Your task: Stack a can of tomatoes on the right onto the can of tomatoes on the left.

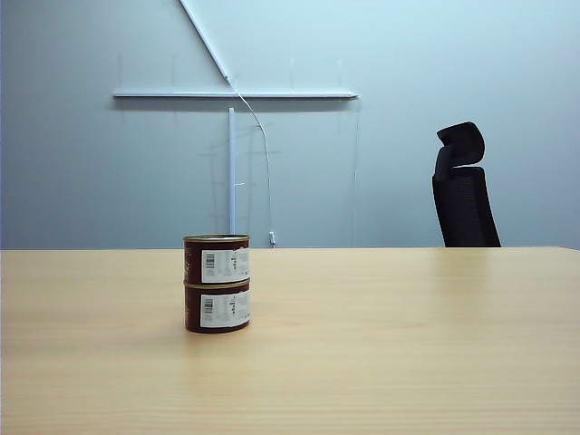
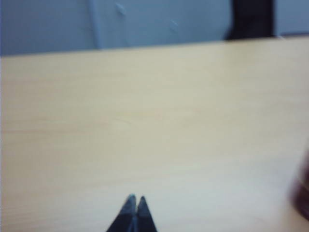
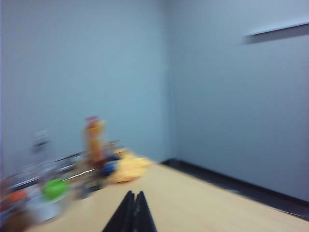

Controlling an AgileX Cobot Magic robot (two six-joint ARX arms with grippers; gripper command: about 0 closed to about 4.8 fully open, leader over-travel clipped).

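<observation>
Behind your wooden surface [image 1: 408,344] stands a gray wall and a black chair [image 1: 463,188]. One can [image 1: 217,259] sits on the other can [image 1: 217,307], each with a white barcode label. Your left tool [image 2: 135,199] and right tool [image 3: 134,194] are pinched together, holding nothing.

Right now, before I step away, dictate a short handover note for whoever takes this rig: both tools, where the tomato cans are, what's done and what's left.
Left tool: shut, empty, low over bare table, clear of the cans.
Right tool: shut, empty, raised, pointing toward blurred clutter at the table's far edge.
Cans: upper dark-red round tomato can sits squarely on the lower dark-red tomato can, left of centre on the light wooden table; neither arm shows in the exterior view.
Done: stack made, can released.
Left: nothing visible; perhaps park the arms.
</observation>
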